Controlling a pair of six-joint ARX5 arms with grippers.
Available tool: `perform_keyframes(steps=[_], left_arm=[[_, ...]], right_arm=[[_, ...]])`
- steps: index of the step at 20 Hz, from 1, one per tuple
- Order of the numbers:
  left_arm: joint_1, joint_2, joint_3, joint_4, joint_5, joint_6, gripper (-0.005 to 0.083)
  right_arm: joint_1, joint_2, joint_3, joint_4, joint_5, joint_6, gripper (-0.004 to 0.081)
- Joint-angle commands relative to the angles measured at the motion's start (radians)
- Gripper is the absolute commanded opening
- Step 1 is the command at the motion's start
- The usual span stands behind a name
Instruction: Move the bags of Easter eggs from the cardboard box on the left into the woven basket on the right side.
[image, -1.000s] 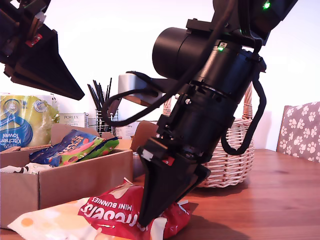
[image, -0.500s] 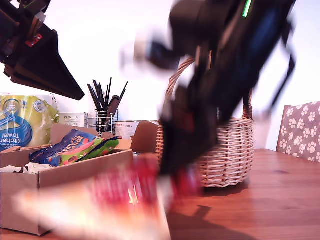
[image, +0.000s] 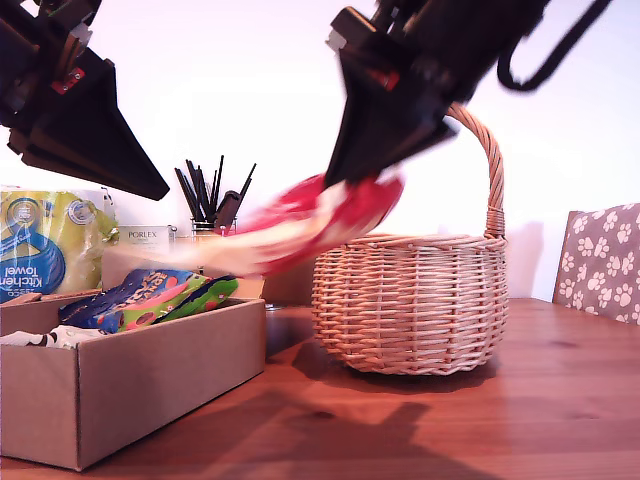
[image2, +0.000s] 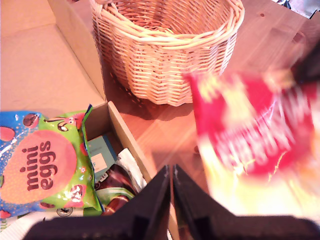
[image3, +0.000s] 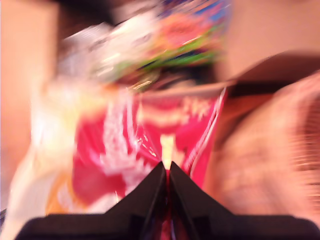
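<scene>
The red and cream bag (image: 300, 222) hangs in the air, pinched at one end by the second pincer (image: 345, 175), whose jaws are clamped together on it. It sits just left of the woven basket (image: 415, 305) in the exterior view, above the gap between basket and cardboard box (image: 130, 375). Held by one end only, the pouch trails. Its long axis runs near level, sloping down from the pincer towards the exterior view's left, its free cream end pointing over the box. Motion blur hides finer detail. The lift probably serves to clear the basket's rim. The first pincer (image2: 171, 172), jaws together on nothing, hovers over the box, where the mini eggs bag (image2: 42, 167) lies among others. Box and basket stand on the desk (image: 480, 420).
</scene>
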Motion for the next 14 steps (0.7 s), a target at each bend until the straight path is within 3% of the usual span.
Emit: perform_keyframes(steps=[1, 8, 14], left_arm=[[-0.001, 0.01, -0.005, 0.008, 0.002, -0.003, -0.0022], [-0.001, 0.01, -0.005, 0.008, 0.002, -0.003, -0.0022], [-0.001, 0.01, -0.005, 0.008, 0.002, -0.003, -0.0022]], right_arm=[[-0.021, -0.027, -0.006, 0.05, 0.097, 0.008, -0.0013], [-0.113, -0.053, -0.006, 0.309, 0.379, -0.007, -0.0013], [-0.16, -0.051, -0.006, 0.309, 0.346, -0.003, -0.0013]])
